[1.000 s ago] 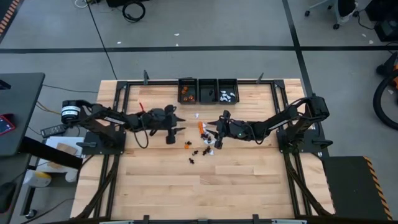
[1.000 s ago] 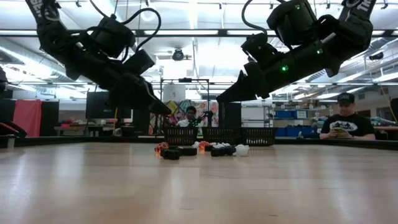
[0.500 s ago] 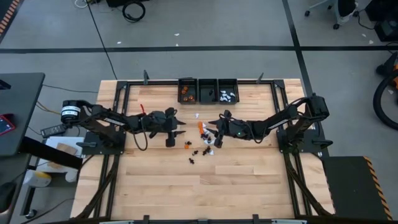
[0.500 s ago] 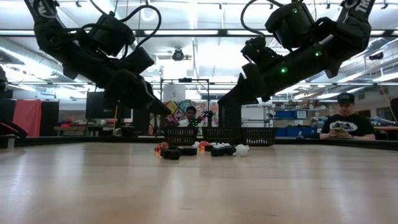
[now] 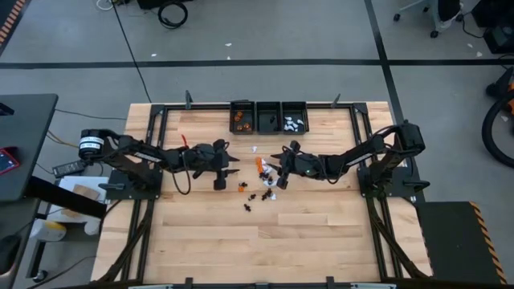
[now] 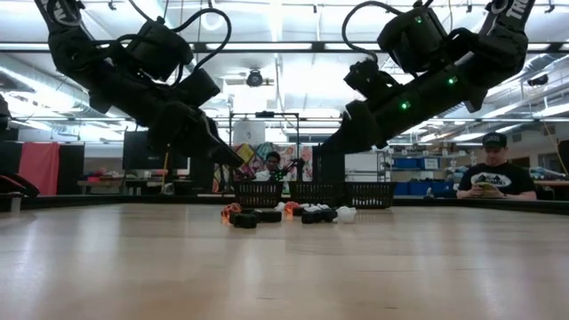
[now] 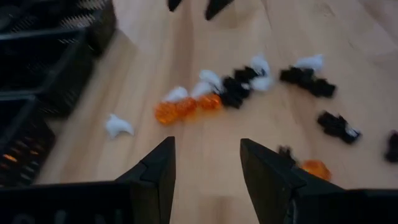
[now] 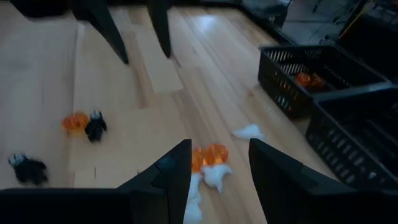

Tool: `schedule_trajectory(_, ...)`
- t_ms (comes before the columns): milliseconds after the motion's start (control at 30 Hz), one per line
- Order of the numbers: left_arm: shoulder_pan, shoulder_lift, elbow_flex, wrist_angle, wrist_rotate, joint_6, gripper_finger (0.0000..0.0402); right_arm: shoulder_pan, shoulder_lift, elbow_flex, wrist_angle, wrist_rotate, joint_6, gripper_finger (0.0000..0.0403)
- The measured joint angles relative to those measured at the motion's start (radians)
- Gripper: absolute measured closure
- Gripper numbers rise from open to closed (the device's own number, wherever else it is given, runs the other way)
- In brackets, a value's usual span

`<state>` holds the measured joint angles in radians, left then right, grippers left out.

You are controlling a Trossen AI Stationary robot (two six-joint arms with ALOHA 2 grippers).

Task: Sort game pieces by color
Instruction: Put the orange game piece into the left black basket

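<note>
The game pieces [image 5: 261,181] are tiny orange, black and white bits lying loose on the wooden table between my two grippers. In the left wrist view I see an orange clump [image 7: 186,111], black pieces [image 7: 239,87] and a lone white one [image 7: 118,126]. My left gripper [image 5: 234,164] hovers open just left of the scatter. My right gripper [image 5: 275,166] hovers open at its right side, above orange and white pieces [image 8: 208,155]. In the low view both grippers [image 6: 222,147] [image 6: 333,142] hang well above the tabletop.
Three small black bins [image 5: 267,119] stand in a row at the table's far edge, one with orange pieces [image 5: 240,122] and one with white pieces [image 5: 294,124]. A black frame [image 5: 152,144] rims the table. Bare wood lies toward the near edge. People sit beyond the table [image 6: 492,178].
My right gripper has drawn back slightly toward the table's right edge, staying open above the pieces. The pieces have not moved.
</note>
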<state>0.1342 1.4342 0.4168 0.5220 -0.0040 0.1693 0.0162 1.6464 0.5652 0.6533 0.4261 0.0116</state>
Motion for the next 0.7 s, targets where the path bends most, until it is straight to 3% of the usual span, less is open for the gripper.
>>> schedule_trajectory(233,-0.067,0.035,0.000,-0.050,0.013,-0.038,0.0244,0.001,-0.049,0.000,-0.119,0.056,0.018,0.0238)
schedule_trajectory(433,-0.107,0.152,0.001,0.088,0.079,-0.044,0.0244,0.001,-0.057,0.000,-0.122,0.056,0.012,0.0238)
schedule_trajectory(700,-0.143,0.260,0.001,0.208,0.087,-0.036,0.0244,0.006,-0.057,0.000,-0.128,0.053,0.018,0.0238)
